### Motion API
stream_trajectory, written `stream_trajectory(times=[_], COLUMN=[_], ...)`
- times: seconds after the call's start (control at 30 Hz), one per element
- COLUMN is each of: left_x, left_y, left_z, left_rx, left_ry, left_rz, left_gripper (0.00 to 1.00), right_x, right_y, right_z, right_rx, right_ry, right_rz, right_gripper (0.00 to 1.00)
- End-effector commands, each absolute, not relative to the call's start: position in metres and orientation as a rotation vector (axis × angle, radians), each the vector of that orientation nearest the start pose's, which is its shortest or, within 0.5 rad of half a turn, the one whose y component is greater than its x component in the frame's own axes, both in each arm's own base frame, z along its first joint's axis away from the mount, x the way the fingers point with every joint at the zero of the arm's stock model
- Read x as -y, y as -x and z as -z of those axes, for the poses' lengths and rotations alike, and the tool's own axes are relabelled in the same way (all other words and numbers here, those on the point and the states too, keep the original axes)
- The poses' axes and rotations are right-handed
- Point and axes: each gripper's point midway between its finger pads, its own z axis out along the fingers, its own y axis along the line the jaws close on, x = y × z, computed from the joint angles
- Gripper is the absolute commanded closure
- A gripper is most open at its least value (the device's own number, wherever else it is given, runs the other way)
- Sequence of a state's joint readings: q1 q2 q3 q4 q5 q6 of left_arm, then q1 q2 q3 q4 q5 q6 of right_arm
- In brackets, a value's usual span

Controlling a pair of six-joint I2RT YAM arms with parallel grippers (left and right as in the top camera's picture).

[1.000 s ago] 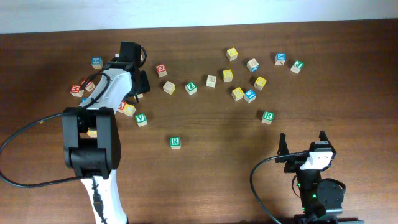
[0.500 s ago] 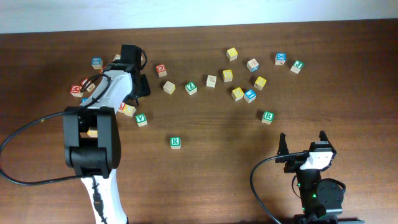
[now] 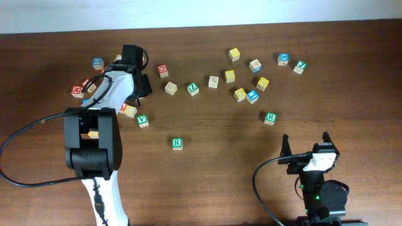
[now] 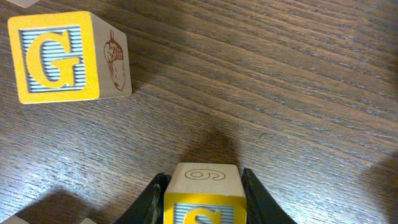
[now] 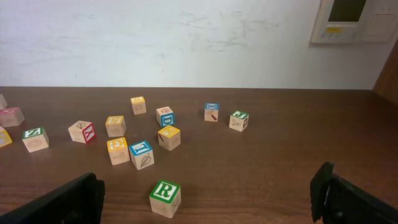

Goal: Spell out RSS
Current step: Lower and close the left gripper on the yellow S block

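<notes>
My left gripper (image 4: 202,176) is shut on a yellow-faced S cube (image 4: 204,190), with a black finger pressed to each side and a 9 on the cube's bare wooden top. In the overhead view the left gripper (image 3: 139,88) sits at the table's back left and hides that cube. A green R cube (image 3: 177,144) stands alone at the front middle. Another green R cube (image 3: 270,117) (image 5: 165,198) lies just ahead of my right gripper (image 3: 306,145) (image 5: 205,208). The right gripper is open and holds nothing.
A yellow G cube (image 4: 59,57) lies close to the left gripper. Red, blue and green cubes cluster round the left arm (image 3: 94,144). Several more cubes, some of them yellow (image 3: 230,76), are scattered across the back right. The table's far edge meets a white wall.
My left gripper's jaws have narrowed onto the S cube. The left arm shifted only slightly, and the right arm has not moved.
</notes>
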State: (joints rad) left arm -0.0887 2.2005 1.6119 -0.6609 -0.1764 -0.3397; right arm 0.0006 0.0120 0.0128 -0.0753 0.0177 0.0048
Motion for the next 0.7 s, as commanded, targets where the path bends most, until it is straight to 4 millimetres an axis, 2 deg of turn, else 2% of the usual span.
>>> stream_trajectory(times=[0.0,0.13,0.23,0.37,0.4,0.53,0.6,0.67], left_x=[0.013,0.014,0.015,0.033,0.043,0.065,0.077,0.08], left_y=[-0.486,-0.486,-0.484,-0.479,-0.474,-0.456,-0.443,-0.437], left_z=[0.0,-0.007,-0.025,-0.064,-0.085,-0.121,-0.135,-0.138], left_rx=[-2.783,-2.776,-2.766,-2.747,-2.733,-2.727,-2.739,-2.746], left_ry=[0.39,0.39,0.388,0.364,0.345,0.293,0.254,0.236], left_rz=[-0.158,-0.154,-0.132,0.023,0.116,0.244,0.242,0.213], left_gripper=[0.76,0.76,0.73,0.71,0.72,0.73,0.73,0.69], right_x=[0.0,0.0,0.0,0.0,0.0,0.0,0.0,0.0], right_y=[-0.246,-0.246,-0.246,-0.246,-0.246,-0.246,-0.246,-0.246], right_z=[-0.155,-0.155,-0.155,-0.155,-0.155,-0.155,-0.155,-0.155], right_rx=[-1.65,-1.65,-1.65,-1.65,-1.65,-1.65,-1.65,-1.65], right_ry=[-0.016,-0.016,-0.016,-0.016,-0.016,-0.016,-0.016,-0.016], right_rz=[-0.007,-0.007,-0.007,-0.007,-0.007,-0.007,-0.007,-0.007], right_gripper=[0.02,0.02,0.02,0.02,0.02,0.02,0.02,0.02])
